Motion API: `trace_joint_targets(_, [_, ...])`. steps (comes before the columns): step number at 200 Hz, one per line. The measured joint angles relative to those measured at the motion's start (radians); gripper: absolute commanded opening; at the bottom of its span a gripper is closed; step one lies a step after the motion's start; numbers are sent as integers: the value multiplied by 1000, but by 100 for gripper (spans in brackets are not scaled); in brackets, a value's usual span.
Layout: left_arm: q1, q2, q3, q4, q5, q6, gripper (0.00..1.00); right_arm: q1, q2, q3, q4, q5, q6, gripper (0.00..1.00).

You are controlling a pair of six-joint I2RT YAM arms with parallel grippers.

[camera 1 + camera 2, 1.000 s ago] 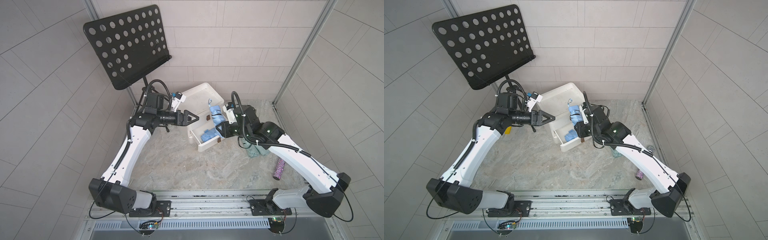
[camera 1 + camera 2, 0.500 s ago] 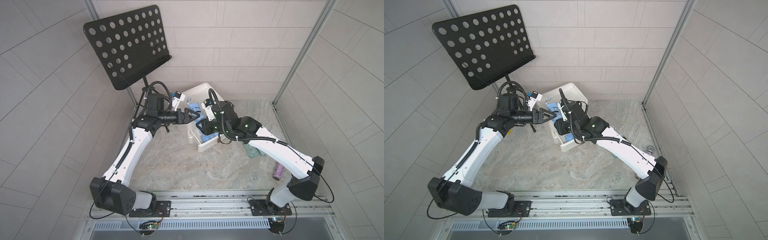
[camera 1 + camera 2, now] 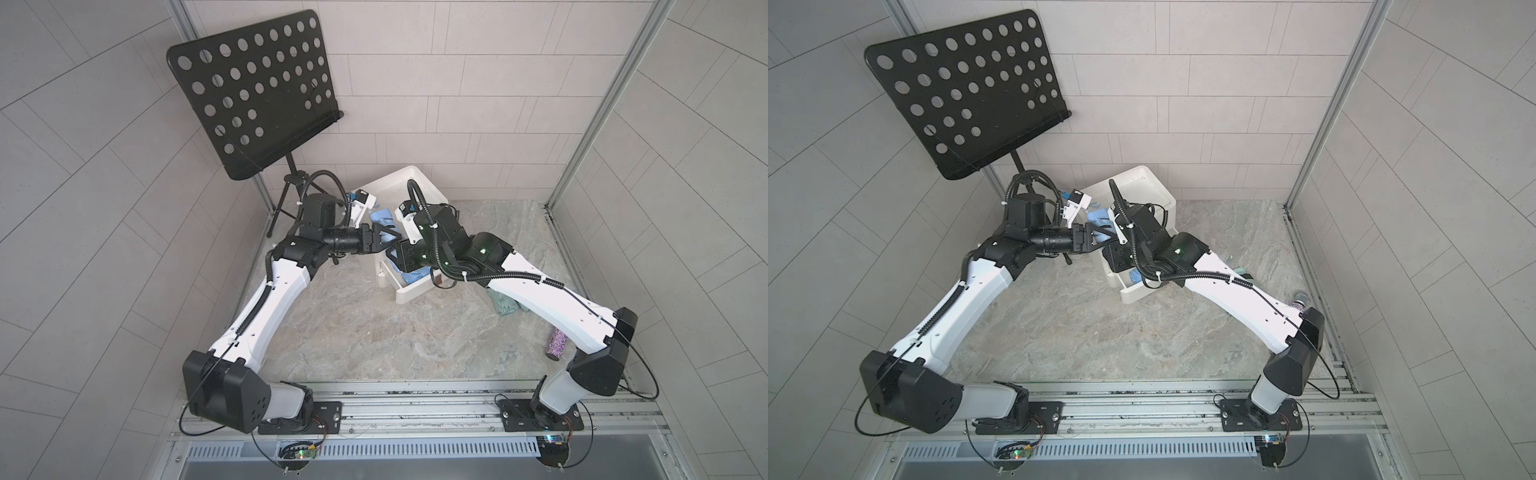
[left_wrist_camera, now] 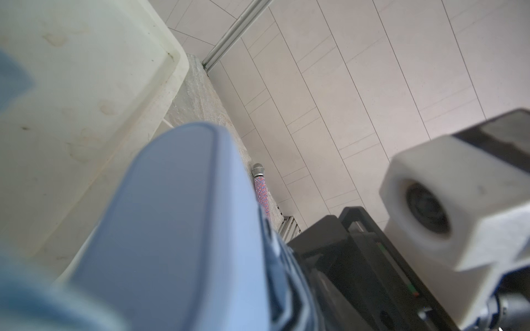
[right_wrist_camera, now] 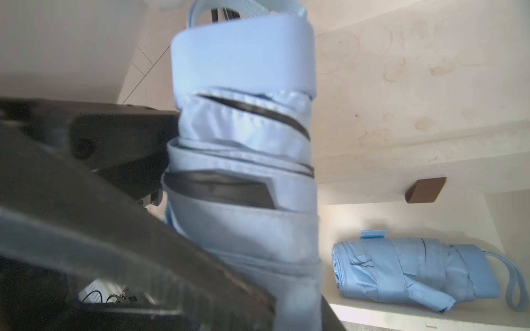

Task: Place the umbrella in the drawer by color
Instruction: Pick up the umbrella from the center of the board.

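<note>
Marble tabletop (image 3: 353, 332): right hand (image 3: 395, 255) grips a blue umbrella (image 5: 243, 129); left hand (image 3: 388, 237) seemingly clamps it too.

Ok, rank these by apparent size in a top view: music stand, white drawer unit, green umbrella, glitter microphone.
1. music stand
2. white drawer unit
3. green umbrella, glitter microphone: unranked, right arm hides part of each

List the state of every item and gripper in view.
Drawer: pulled open.
Stored blue umbrella: folded, lying in the drawer.
Held blue umbrella: folded, strapped, held in the air.
Right gripper: shut on the held blue umbrella.
Left gripper: jaws around that umbrella's handle end; grip unclear.
Green umbrella: lying on the table.
Microphone: lying on the table.
Music stand: upright.
</note>
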Motion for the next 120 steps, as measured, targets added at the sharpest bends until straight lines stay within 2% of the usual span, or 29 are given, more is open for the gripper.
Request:
trace_joint_targets(13, [0, 0, -4, 8, 4, -4, 36, 1, 0, 0, 1, 3, 1, 43])
trace_joint_targets(25, [1, 0, -5, 11, 8, -13, 30, 3, 0, 0, 0, 6, 0, 53])
trace_joint_targets(35, [2, 0, -5, 11, 15, -13, 27, 3, 0, -1, 0, 8, 5, 64])
trace_joint_targets(48, [7, 0, -5, 6, 30, -6, 26, 3, -3, -1, 5, 4, -2, 73])
trace_joint_targets(85, [36, 23, 16, -54, 112, 35, 26, -37, -80, -39, 21, -62, -19, 80])
trace_joint_targets(120, [41, 95, 144, -224, 207, 163, 26, -195, -251, -148, 76, -186, 21, 81])
